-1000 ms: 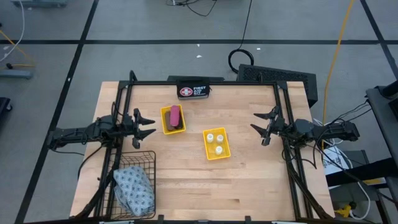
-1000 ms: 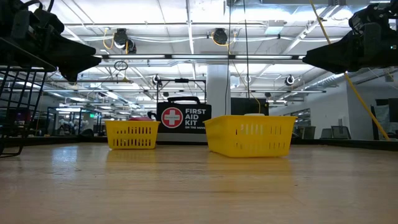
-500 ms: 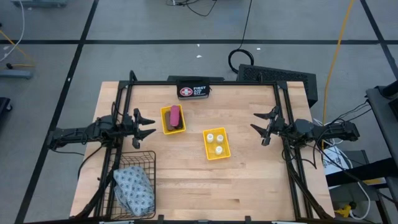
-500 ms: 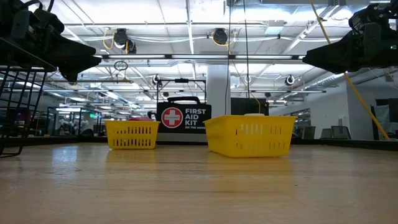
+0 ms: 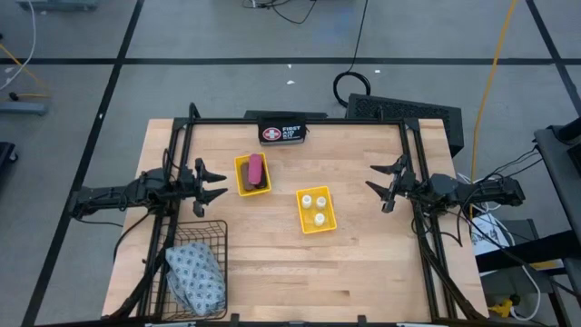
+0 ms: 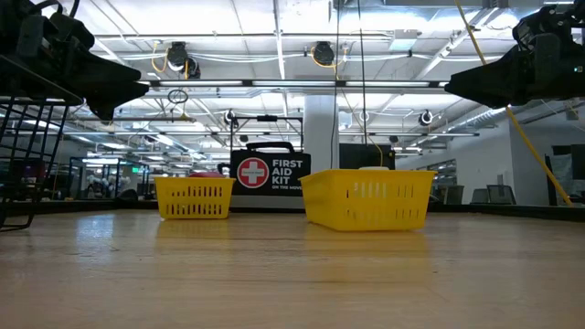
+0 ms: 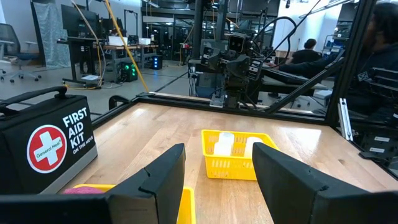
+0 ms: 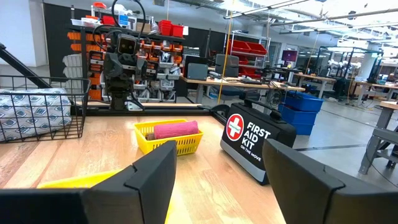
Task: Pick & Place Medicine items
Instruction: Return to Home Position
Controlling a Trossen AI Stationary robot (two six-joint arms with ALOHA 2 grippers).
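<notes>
A pink flat bar (image 5: 256, 167) and a brown oblong (image 5: 260, 184) lie in a yellow tray (image 5: 241, 175) left of the table's middle. Three white round containers (image 5: 317, 209) sit in a second yellow tray (image 5: 302, 214) near the centre. A grey-blue patterned pouch (image 5: 195, 274) lies in a black wire basket (image 5: 218, 238) at the near left corner. My left gripper (image 5: 216, 183) hovers open just left of the first tray. My right gripper (image 5: 372, 179) hovers open over the table's right part. Both point level toward the middle, with nothing between their fingers.
A black First Aid case (image 5: 282, 133) stands at the far edge. A black frame (image 5: 300, 121) runs along the far edge and both sides of the table. Bare wood (image 5: 327, 272) lies along the near half. A person (image 7: 379, 37) sits beyond the table's right side.
</notes>
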